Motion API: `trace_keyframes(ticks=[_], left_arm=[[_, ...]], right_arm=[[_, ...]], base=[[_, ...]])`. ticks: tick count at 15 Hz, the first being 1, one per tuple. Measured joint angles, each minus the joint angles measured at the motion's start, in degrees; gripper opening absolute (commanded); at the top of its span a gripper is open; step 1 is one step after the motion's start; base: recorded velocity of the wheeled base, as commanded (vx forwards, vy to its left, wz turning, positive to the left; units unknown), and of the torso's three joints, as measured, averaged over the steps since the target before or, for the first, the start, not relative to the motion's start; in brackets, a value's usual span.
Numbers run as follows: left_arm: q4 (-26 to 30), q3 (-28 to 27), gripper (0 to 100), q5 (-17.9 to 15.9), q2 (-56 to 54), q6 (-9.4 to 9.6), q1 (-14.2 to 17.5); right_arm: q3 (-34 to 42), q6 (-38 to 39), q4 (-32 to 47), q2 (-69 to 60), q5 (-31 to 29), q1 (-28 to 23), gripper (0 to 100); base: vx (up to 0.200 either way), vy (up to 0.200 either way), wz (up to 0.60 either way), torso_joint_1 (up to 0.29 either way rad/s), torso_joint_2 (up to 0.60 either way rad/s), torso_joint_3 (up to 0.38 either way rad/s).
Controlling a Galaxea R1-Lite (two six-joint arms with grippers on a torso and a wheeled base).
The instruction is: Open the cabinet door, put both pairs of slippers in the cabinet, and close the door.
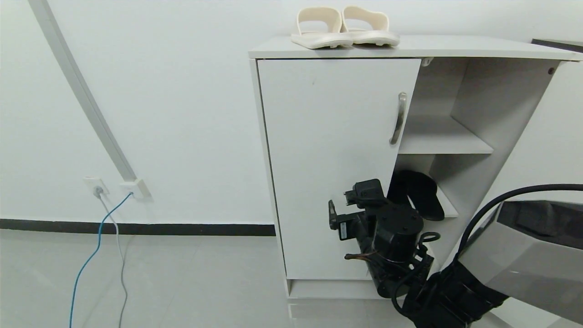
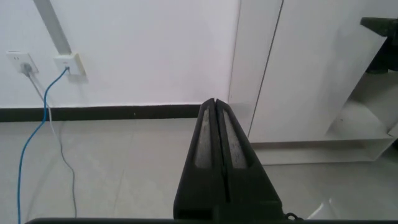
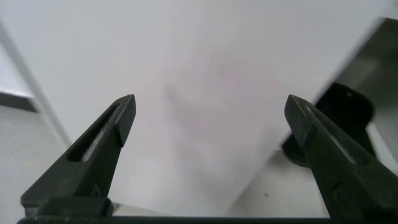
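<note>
The cabinet [image 1: 455, 45] is a plain white box of smooth, flat board standing against a white wall on pale glossy floor tiles [image 1: 191, 278]. Its left door [image 1: 328, 164] is shut and carries a slim, curved metal handle [image 1: 399, 118] near its inner edge. The right door [image 1: 551, 150] stands open, showing a bare upper shelf [image 1: 446, 141].

The cream slippers [image 1: 346, 27], thick-soled with broad moulded straps, sit side by side on the cabinet's top, just behind the front edge. The black slippers [image 1: 416, 193], matte and rounded, lie on the lower shelf inside the open half, just behind the edge of the shut door.

The right gripper [image 3: 208, 112] hangs low in front of the shut door, near that edge, its dark tapered fingers [image 3: 102, 143] spread wide with nothing between them. The left gripper [image 2: 214, 106] is low over the floor, its flat, padded fingers [image 2: 202, 140] pressed together and empty.

Wall sockets [image 1: 95, 184] and a blue cable [image 1: 91, 255] are off to the left.
</note>
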Motion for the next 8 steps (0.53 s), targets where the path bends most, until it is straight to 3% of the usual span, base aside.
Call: trace_keyframes(ticks=[8], left_arm=[[0.00,0.00,0,0.06,0.00,-0.07,-0.02]], right_arm=[[0.04,-0.35,0.02,-0.11,-0.20,-0.07,100]], base=[[0.000,0.000,0.00,0.000,0.00,0.000]])
